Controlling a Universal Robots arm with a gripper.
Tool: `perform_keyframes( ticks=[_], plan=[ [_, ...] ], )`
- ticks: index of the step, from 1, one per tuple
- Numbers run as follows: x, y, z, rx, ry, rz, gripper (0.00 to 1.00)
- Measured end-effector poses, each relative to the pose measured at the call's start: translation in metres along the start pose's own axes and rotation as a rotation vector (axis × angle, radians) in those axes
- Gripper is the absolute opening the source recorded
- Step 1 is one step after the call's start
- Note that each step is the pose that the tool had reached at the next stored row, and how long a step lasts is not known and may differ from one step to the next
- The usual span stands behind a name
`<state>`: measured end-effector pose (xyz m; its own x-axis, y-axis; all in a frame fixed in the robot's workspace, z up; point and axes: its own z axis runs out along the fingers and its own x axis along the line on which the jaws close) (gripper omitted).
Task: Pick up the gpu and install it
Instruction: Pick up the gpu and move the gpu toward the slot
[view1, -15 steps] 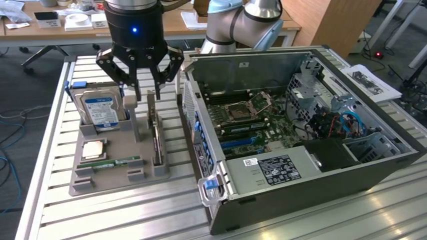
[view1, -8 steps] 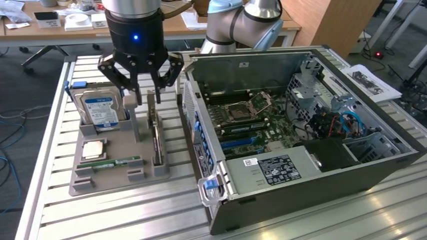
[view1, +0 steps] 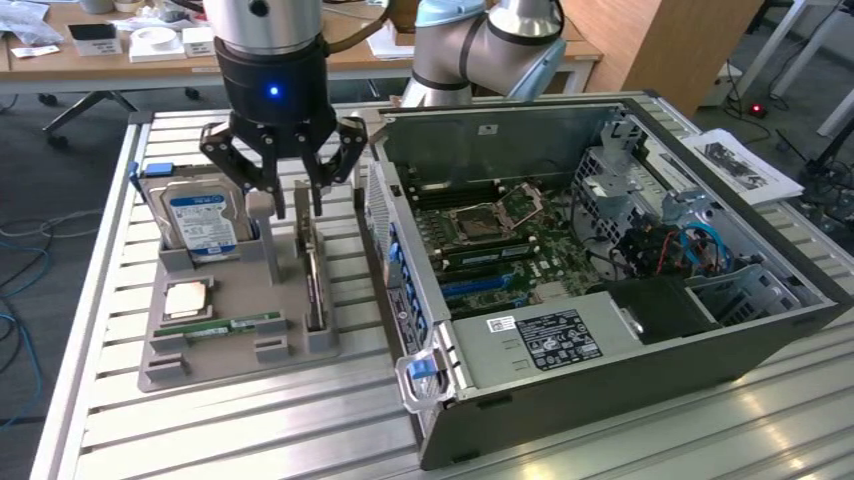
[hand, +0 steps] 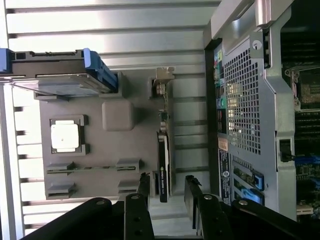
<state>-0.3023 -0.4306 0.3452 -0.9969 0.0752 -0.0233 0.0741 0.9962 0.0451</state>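
The gpu (view1: 312, 285) stands on its long edge in a slot of the grey holder (view1: 200, 368), to the exterior view's left of the open computer case (view1: 601, 330). In the wrist view the gpu (hand: 163, 155) appears edge-on, its silver end bracket (hand: 163, 76) at the far end. My gripper (view1: 290, 198) hangs just above the card's far end, open. Its two fingers (hand: 144, 192) stand on either side of the card's end, with gaps to the card, and my gripper (hand: 167, 194) holds nothing.
The holder also carries a hard drive (view1: 200, 220) with a blue-white label, a CPU (view1: 184, 298) and a narrow memory stick (view1: 227, 325). The case's motherboard (view1: 494, 240) lies exposed. The case's perforated rear wall (hand: 245, 110) stands close beside the holder. The table is slatted aluminium (view1: 240, 430).
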Motion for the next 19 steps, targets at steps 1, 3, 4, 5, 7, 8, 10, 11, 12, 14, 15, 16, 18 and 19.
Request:
perform_keyframes(
  ticks=[1,3,4,5,7,8,10,11,12,14,15,16,18,19],
  plan=[
    [0.0,-0.0001,0.0018,-0.0001,0.0,0.0,0.42],
    [0.0,-0.0003,0.0055,0.0,0.0,0.0,0.42],
    [0.0,-0.0003,0.0072,0.0,0.0001,0.0,0.42],
    [0.0,-0.0004,0.009,0.0001,0.0001,0.0,0.42],
    [0.0,-0.0006,0.0126,0.0,0.0,0.0,0.42],
    [0.0,-0.0006,0.0144,0.0,0.0,0.0,0.42],
    [0.0,-0.0008,0.0182,0.0,0.0,0.0,0.42],
    [0.0,-0.0009,0.0199,0.0,0.0,0.0,0.42],
    [0.001,-0.001,0.0215,0.0,0.0001,0.0,0.42],
    [0.001,-0.0011,0.0248,0.0001,0.0001,0.0,0.42],
    [0.001,-0.0012,0.0264,0.0,0.0001,0.0,0.42],
    [0.001,-0.0013,0.028,0.0001,0.0001,0.0,0.42],
    [0.001,-0.0014,0.0314,0.0,0.0,0.0,0.42],
    [0.001,-0.0015,0.033,0.0,0.0,0.0,0.42]
  ],
)
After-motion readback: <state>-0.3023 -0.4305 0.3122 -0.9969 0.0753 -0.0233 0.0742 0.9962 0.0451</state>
